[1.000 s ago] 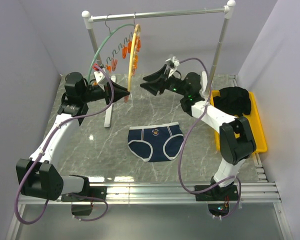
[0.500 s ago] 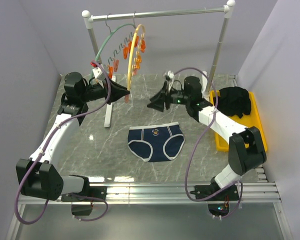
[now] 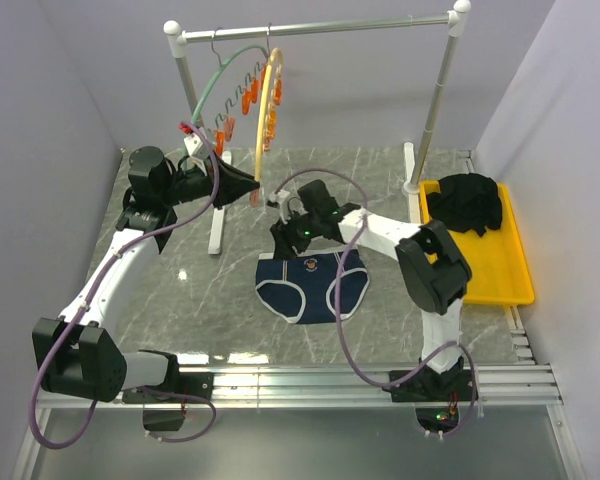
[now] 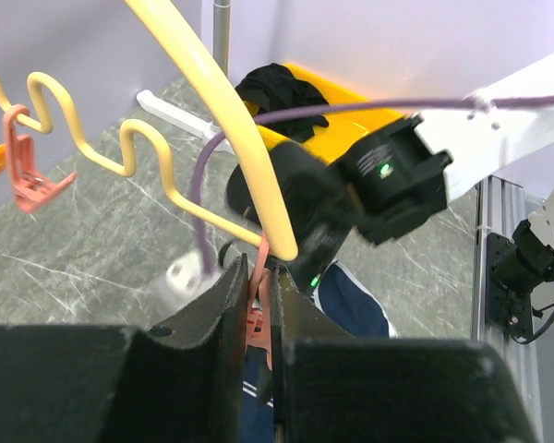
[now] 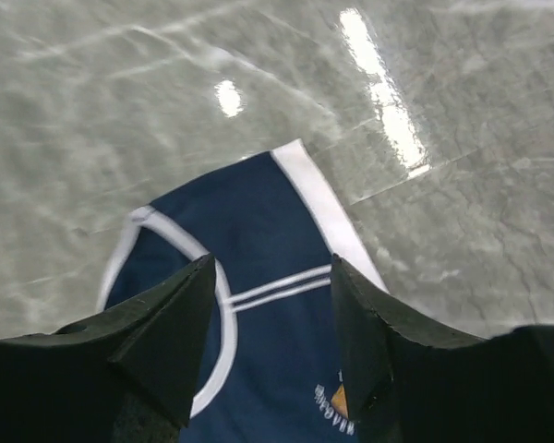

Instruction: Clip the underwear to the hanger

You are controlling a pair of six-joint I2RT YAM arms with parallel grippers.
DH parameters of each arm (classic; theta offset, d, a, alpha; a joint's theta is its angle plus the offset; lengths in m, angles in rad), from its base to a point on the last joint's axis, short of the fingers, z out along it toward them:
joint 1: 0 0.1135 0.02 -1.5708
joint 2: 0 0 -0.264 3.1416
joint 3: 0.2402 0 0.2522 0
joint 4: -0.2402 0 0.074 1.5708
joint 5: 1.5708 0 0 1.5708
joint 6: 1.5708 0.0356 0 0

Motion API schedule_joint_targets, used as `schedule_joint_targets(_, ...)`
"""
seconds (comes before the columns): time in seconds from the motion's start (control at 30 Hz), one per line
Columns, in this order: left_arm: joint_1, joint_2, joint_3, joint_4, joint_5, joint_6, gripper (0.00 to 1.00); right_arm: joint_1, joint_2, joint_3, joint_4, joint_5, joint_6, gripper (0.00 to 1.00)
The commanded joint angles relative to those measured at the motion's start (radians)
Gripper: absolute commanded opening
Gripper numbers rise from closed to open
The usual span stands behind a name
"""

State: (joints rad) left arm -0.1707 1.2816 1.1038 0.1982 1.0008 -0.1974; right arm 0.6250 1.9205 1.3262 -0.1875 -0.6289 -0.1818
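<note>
Flat on the tabletop, lower centre of the top view: the underwear. Just over its waistband, the right gripper, jaws partly open. Hooked on the rail, upper centre: the hanger. At its lower end, the left gripper, jaws nearly together, seemingly pinching an orange clip.

1. The top camera, high behind the arm bases, looks down over the whole table to the rack.
2. The left wrist camera is very near the hanger and faces the right arm.
3. The right wrist camera looks steeply down, close on the underwear; all three views share it.
</note>
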Motion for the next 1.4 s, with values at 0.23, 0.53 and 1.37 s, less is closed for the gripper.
schedule_joint_targets(0.23,0.0,-0.018,0.018,0.044,0.002,-0.023,0.0,0.087,0.123,0.093,-0.083,0.236,-0.154,0.63)
schedule_joint_targets(0.53,0.0,-0.013,0.024,0.037,0.004,-0.013,0.0,0.133,0.189,0.077,-0.093,0.347,-0.199,0.63)
schedule_joint_targets(1.37,0.0,-0.005,0.03,0.017,-0.016,-0.046,0.0,0.117,-0.228,-0.241,0.528,0.241,-0.235,0.0)
